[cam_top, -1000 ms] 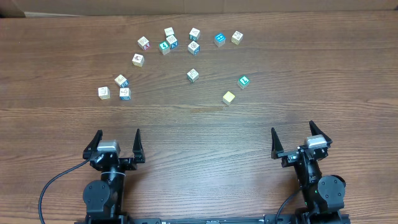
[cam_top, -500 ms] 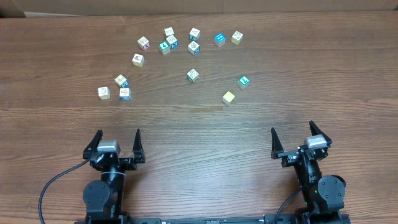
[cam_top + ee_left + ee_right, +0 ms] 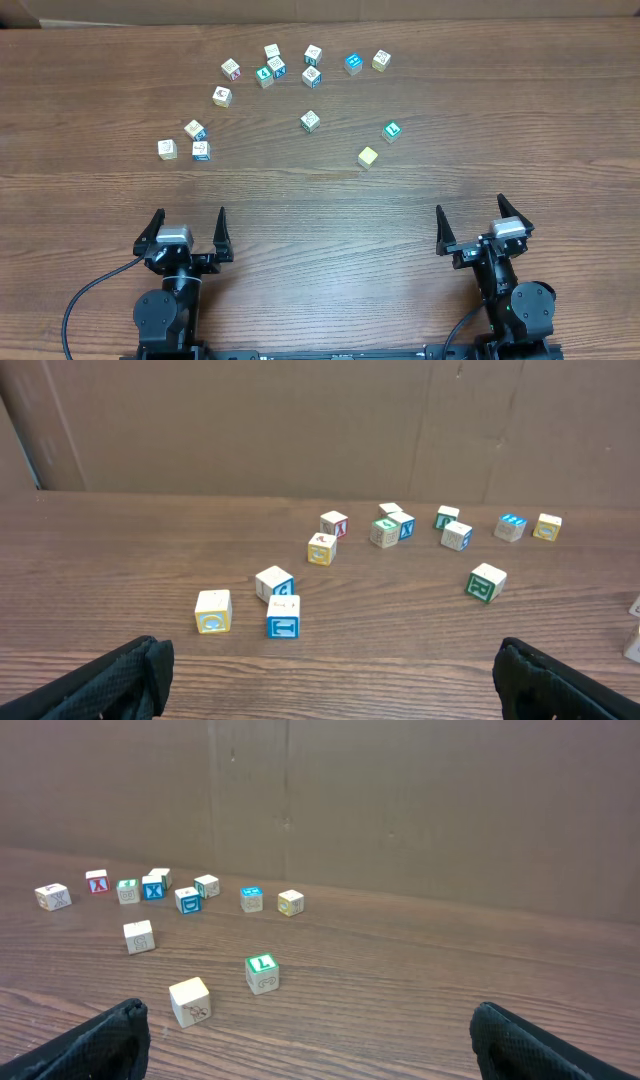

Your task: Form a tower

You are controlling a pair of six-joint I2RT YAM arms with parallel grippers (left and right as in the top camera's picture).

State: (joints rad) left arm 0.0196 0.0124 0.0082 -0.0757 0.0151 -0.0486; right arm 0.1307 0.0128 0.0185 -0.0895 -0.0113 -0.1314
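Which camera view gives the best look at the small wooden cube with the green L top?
The right wrist view: the small wooden cube with the green L top sits close, its letter readable. Overhead shows the cube tiny; the left wrist view catches at most a sliver at its right edge.

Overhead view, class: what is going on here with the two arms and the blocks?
Nothing is being handled yet. The left gripper and right gripper sit open and empty at the near edge of the table. The small wooden cubes lie scattered across the far half, and no stacking has clearly begun.
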